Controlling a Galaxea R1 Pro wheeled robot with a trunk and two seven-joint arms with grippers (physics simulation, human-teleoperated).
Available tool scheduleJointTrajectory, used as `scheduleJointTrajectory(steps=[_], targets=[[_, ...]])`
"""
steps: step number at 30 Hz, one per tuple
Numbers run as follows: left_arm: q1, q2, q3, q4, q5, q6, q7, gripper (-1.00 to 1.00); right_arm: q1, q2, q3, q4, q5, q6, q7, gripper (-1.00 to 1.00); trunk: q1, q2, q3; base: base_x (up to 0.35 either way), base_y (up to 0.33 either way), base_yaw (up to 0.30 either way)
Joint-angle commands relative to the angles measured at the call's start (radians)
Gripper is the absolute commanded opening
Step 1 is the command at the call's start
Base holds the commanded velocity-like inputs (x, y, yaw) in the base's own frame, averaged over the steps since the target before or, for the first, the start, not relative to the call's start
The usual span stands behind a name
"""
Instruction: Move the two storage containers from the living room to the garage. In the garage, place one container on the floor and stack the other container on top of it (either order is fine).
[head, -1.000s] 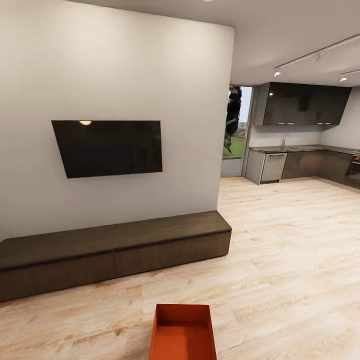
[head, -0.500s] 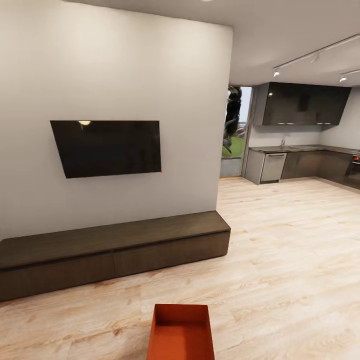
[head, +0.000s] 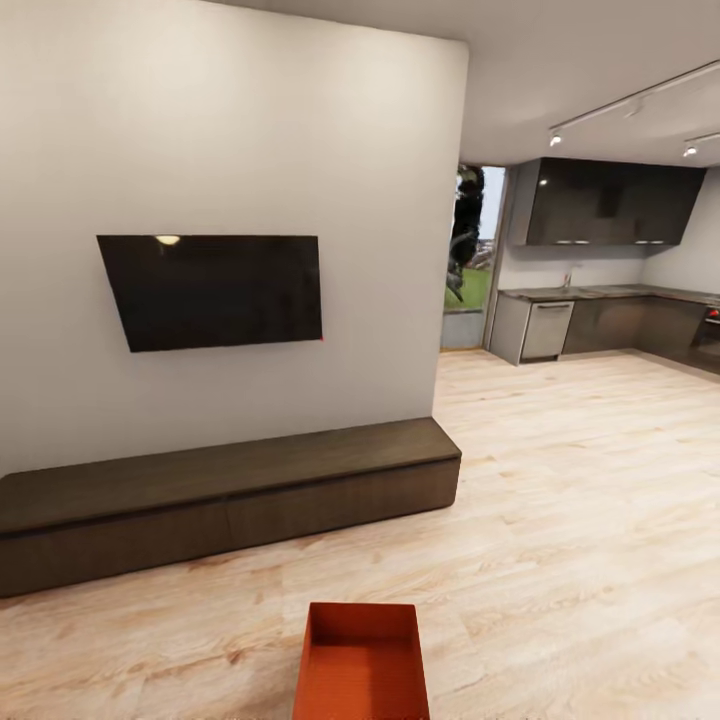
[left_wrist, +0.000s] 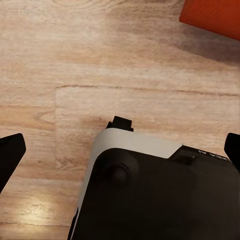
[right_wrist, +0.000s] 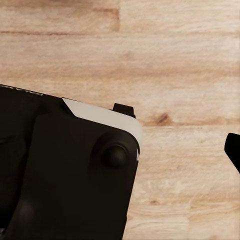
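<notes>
Bright, even render; ceiling spotlights (head: 553, 141) glow above the kitchen, one lamp reflects in the TV (head: 215, 291), soft shadow under the bench (head: 230, 495), wrist views slightly soft

Left gripper (left_wrist: 120, 150): fingers (left_wrist: 10, 152) spread wide apart, holding nothing, pointing down over the robot's black-and-white base (left_wrist: 150, 185). Right gripper: one dark finger (right_wrist: 234, 149) at frame edge; state unclear.

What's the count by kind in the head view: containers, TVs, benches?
Orange-red storage container: 1
Black TV: 1
Long dark low bench: 1
Total: 3
</notes>
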Motion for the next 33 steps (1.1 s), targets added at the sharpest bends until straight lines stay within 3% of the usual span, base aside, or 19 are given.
scheduleJointTrajectory(steps=[1, 33], targets=[[-0.001, 0.000, -0.001, 0.000, 0.004, -0.003, 0.001, 1.00, -0.001, 0.000, 0.005, 0.003, 0.005, -0.004, -0.005, 1.00, 0.000, -0.001, -0.003, 0.000, 0.000, 0.000], [-0.001, -0.006, 0.003, 0.000, 0.001, 0.000, 0.001, 1.00, -0.001, 0.000, 0.006, 0.003, 0.005, -0.004, -0.005, 1.00, 0.004, -0.008, -0.058, 0.000, 0.000, 0.000]])
